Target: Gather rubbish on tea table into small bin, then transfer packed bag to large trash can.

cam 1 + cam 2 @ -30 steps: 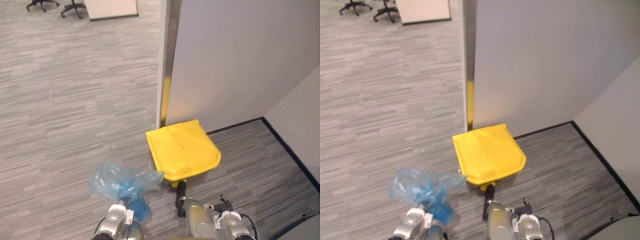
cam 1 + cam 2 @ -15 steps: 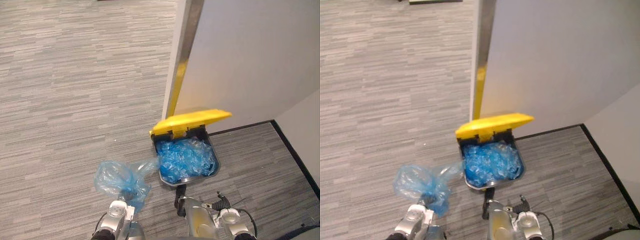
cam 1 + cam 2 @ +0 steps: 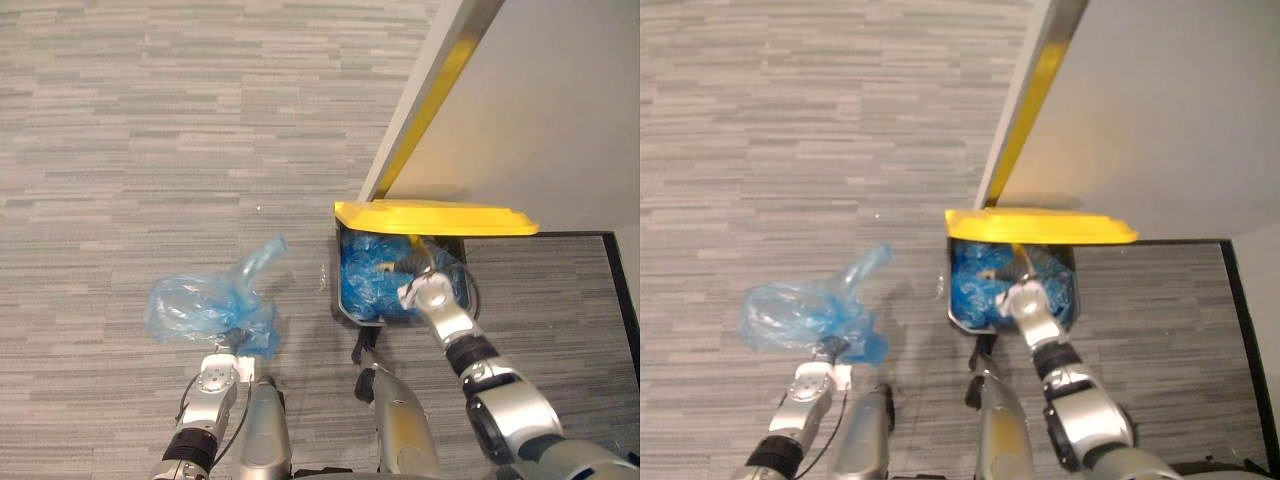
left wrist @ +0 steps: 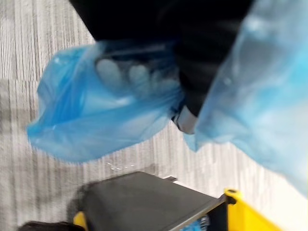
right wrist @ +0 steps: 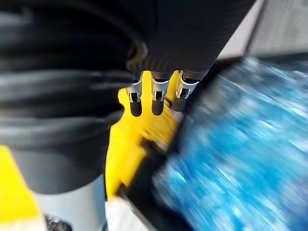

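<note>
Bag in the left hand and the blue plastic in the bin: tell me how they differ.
The held bag hangs over the carpet; the binned plastic lies in the bin. The held bag is puffed; the binned plastic is crumpled. Both are translucent blue.

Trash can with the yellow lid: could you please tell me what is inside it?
Crumpled blue plastic fills the trash can, with the right hand over it. The raised lid covers the back part, and anything beneath the plastic is hidden.
</note>
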### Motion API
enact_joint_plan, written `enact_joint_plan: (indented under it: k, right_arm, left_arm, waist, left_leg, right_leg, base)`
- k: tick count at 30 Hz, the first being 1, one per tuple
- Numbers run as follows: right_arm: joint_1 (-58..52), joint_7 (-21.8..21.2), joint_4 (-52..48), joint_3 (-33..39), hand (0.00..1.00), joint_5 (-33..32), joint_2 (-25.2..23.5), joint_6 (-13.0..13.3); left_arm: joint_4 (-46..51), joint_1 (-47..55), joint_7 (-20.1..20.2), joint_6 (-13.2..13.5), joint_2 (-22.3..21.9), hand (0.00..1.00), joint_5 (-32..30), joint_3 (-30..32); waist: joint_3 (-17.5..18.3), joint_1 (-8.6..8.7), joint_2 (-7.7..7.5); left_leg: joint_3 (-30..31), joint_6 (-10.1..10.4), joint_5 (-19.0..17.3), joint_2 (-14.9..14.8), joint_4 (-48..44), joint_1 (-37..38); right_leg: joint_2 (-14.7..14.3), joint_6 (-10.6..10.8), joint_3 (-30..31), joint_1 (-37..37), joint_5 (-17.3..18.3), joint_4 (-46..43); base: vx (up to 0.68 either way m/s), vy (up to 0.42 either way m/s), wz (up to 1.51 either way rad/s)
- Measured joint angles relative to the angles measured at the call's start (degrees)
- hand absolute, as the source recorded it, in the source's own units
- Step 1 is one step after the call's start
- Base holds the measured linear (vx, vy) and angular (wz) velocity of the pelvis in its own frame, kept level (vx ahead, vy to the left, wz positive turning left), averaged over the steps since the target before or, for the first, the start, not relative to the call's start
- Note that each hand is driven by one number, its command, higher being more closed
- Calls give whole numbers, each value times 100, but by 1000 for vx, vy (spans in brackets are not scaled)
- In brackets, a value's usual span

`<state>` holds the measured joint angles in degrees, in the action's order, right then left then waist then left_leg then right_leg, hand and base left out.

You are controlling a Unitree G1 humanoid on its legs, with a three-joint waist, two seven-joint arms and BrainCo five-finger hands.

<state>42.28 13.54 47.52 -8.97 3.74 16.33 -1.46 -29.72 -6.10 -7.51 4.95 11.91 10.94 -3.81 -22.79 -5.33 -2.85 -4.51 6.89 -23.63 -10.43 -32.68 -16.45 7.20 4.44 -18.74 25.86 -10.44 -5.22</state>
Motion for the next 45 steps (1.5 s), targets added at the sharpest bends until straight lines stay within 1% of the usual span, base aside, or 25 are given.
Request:
enact_joint_plan:
  k: [1, 2, 4, 5, 8, 12, 16, 20, 21, 25, 27, 29, 30, 31, 34, 36, 38, 39, 41, 43, 45]
  right_arm:
    - [102, 6, 0, 16, 0, -24, 43, -16]
    - [356, 27, 0, 93, 0, -181, 158, -21]
    - [702, 87, 0, 202, 0, -299, 314, -22]
    - [1020, 122, 0, 201, 0, -512, 507, -21]
    - [1366, 170, 2, 195, 0, -774, 713, -32]
    - [1402, 171, 3, 186, 0, -1077, 715, -34]
    - [1510, 159, 3, 137, 0, -1286, 722, -90]
    - [1613, 96, 3, 51, 0, -1291, 803, -140]
    - [1626, 92, -14, -59, 0, -1291, 840, -138]
    - [1688, 47, -185, -104, 0, -1290, 877, -134]
    - [1849, 42, -185, -152, 0, -1291, 889, -136]
    - [2026, 33, -190, -307, 0, -1290, 994, -123]
    - [2123, 26, -192, -316, 0, -1290, 1084, -104]
    - [2160, 24, -192, -316, 0, -1290, 1113, -101]
    - [2294, 10, -200, -369, 0, -1290, 1127, -60]
    - [2310, 12, -435, -401, 0, -1290, 1131, -46]
    - [2415, 13, -454, -490, 0, -1288, 1134, 59]
    - [2448, 12, -561, -490, 0, -1288, 1143, 99]
    - [2459, 8, -720, -491, 0, -1288, 1189, 142]
    - [2457, -12, -800, -599, 0, -1289, 1200, 153]
    - [2457, -17, -861, -707, 0, -1288, 1253, 153]
  left_arm:
    - [53, -1, 0, 16, 10, 100, 28, -12]
    - [205, -14, 6, 72, 38, 100, 69, -69]
    - [461, -15, 16, 106, 72, 100, 168, -216]
    - [656, -14, 47, 149, 85, 100, 237, -372]
    - [916, -123, 130, 219, 94, 100, 282, -590]
    - [1200, -181, 178, 240, 123, 100, 298, -753]
    - [1630, -252, 278, 333, 196, 100, 501, -1031]
    - [1790, -450, 294, 339, 191, 100, 510, -1364]
    - [1855, -501, 301, 338, 189, 100, 531, -1469]
    - [2027, -828, 287, 338, 155, 100, 616, -1830]
    - [2028, -1007, 268, 338, 67, 100, 616, -1918]
    - [2042, -1206, 264, 337, 8, 100, 614, -2095]
    - [2052, -1421, 252, 337, -46, 100, 612, -2226]
    - [2056, -1515, 246, 337, -66, 100, 607, -2274]
    - [2059, -1954, 120, 337, -174, 100, 502, -2459]
    - [2059, -2245, 22, 337, -260, 100, 374, -2492]
    - [2054, -2473, -32, 335, -272, 100, 311, -2497]
    - [2035, -2632, -124, 334, -273, 100, 247, -2505]
    - [1899, -2865, -143, 332, -274, 100, 162, -2506]
    - [1471, -3150, -228, 296, -275, 100, 20, -2505]
    - [1151, -3321, -236, 265, -296, 100, -74, -2498]
  waist:
    - [-13, -3, 2]
    - [-88, -7, 2]
    - [-154, -7, 7]
    - [-160, -5, 6]
    - [-160, -3, 6]
    - [-162, -1, 7]
    - [-200, 7, 22]
    - [-232, 17, 39]
    - [-232, 31, 39]
    - [-232, 120, 40]
    - [-233, 203, 42]
    - [-244, 222, 59]
    - [-269, 242, 95]
    - [-276, 253, 99]
    - [-294, 303, 114]
    - [-385, 334, 119]
    - [-484, 381, 117]
    - [-510, 404, 117]
    - [-575, 428, 102]
    - [-619, 501, 109]
    - [-618, 507, 109]
  left_leg:
    - [6, 7, 2, -10, -18, -29]
    - [14, 47, 22, -21, -31, -52]
    - [14, 56, 27, -36, -31, -56]
    - [5, 59, 28, -49, -33, -52]
    - [-34, 59, 28, -50, -49, -41]
    - [-79, 57, 27, -54, -64, -32]
    - [-105, 73, -19, -115, -175, -35]
    - [-121, 78, -81, -142, -261, -50]
    - [-129, 81, -87, -146, -273, -47]
    - [-151, 84, -85, -158, -273, -26]
    - [-194, 84, -85, -157, -268, 1]
    - [-294, 83, -86, -151, -244, 78]
    - [-300, 82, -87, -143, -246, 72]
    - [-307, 82, -87, -141, -246, 66]
    - [-360, 84, -87, -161, -239, 45]
    - [-394, 88, -87, -175, -238, 40]
    - [-417, 94, -92, -191, -243, 30]
    - [-422, 95, -93, -202, -248, -34]
    - [-414, 108, -86, -217, -253, -86]
    - [-392, 147, -80, -286, -265, -141]
    - [-417, 171, -89, -313, -265, -196]
  right_leg:
    - [-11, -18, 0, 18, -13, 3]
    - [-31, -84, 0, 33, -64, 10]
    - [-49, -109, 1, 36, -83, 12]
    - [-68, -120, 13, 35, -91, 13]
    - [-73, -123, 57, 32, -91, 13]
    - [-77, -129, 95, 31, -91, 14]
    - [-129, -159, 118, 6, -92, 12]
    - [-153, -184, 147, 6, -111, 11]
    - [-160, -189, 157, 6, -117, 11]
    - [-182, -208, 179, 6, -133, 11]
    - [-186, -227, 216, 9, -146, 11]
    - [-199, -241, 322, 11, -158, 11]
    - [-195, -245, 332, 18, -161, 11]
    - [-195, -249, 339, 29, -164, 12]
    - [-220, -257, 377, 88, -171, 12]
    - [-235, -261, 401, 109, -173, 14]
    - [-258, -264, 421, 136, -175, 21]
    - [-274, -253, 426, 208, -168, 30]
    - [-293, -258, 420, 237, -173, 63]
    - [-350, -291, 384, 251, -197, 104]
    - [-386, -314, 404, 340, -215, 102]
  base:
    - [3, -26, -4]
    - [0, 0, 0]
    - [15, -5, -2]
    - [33, -1, -4]
    - [20, 5, -4]
    - [3, -4, -4]
    - [-20, -22, -4]
    - [-48, -29, -5]
    - [-34, -30, -4]
    - [-21, -34, -4]
    - [-8, -23, -10]
    - [-8, -16, -19]
    - [-14, -21, -12]
    - [-19, -35, -5]
    - [-11, -38, -9]
    - [-12, -58, -8]
    - [-19, -60, -7]
    - [-13, -62, -3]
    - [-2, -75, -1]
    - [9, -66, -1]
    - [24, -45, -7]
